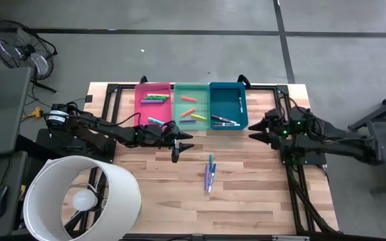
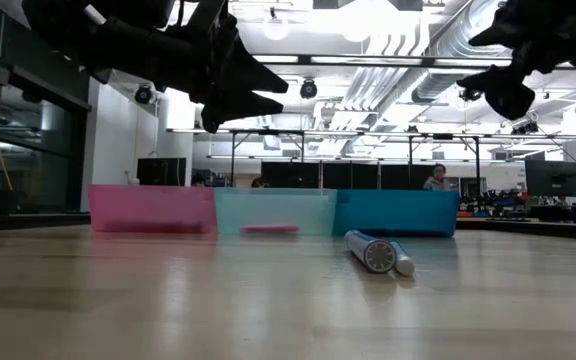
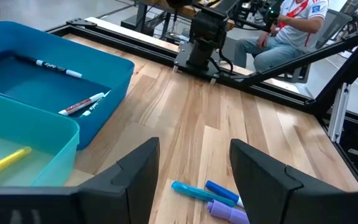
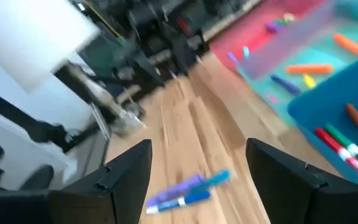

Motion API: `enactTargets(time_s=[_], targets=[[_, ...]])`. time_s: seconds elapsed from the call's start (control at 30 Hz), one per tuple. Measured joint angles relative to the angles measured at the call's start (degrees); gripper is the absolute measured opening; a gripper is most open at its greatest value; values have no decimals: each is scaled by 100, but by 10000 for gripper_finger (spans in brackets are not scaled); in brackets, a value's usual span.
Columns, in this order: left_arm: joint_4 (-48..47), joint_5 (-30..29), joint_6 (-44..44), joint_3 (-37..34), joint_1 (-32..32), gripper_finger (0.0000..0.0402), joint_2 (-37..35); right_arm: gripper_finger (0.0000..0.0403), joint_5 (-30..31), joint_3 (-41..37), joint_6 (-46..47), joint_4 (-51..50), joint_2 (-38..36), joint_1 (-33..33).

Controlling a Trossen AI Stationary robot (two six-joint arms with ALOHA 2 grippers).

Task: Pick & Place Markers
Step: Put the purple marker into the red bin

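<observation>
Wooden table (image 1: 246, 194): loose markers (image 1: 210, 173) partly overlapping; left end effector (image 1: 177, 144) spread, empty; right end effector (image 1: 254, 134) spread.

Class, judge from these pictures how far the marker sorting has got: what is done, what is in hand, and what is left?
Done: most markers already lie in the pink bin, green bin and blue bin. In hand: nothing is gripped; the left tool hangs open above the wood near the loose markers, and the right tool waits open beside the blue bin. Left: that small blue and purple cluster on the table.
</observation>
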Motion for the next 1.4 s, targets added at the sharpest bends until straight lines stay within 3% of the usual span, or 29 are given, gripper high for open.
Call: enactTargets(time_s=[0.23, 0.37, 0.57, 0.87, 1.17, 1.4], targets=[[-84, -2, 0, 4, 0, 193, 0, 250, 1421, 839, -127, -960, 1095, 1200], [-98, -2, 0, 4, 0, 193, 2, 250, 2266, 1440, 619, -1762, 1894, 1872], [-109, -2, 0, 4, 0, 193, 2, 250, 2931, 2226, 1864, -2311, 3021, 2553], [-106, -2, 0, 4, 0, 193, 2, 250, 3295, 3000, 3180, -2339, 4562, 3086], [-103, 0, 0, 4, 0, 193, 2, 250, 3330, 3512, 4184, -2323, 5706, 3460], [-105, 0, 0, 4, 0, 193, 2, 250, 3777, 4063, 4722, -2367, 6329, 3795]])
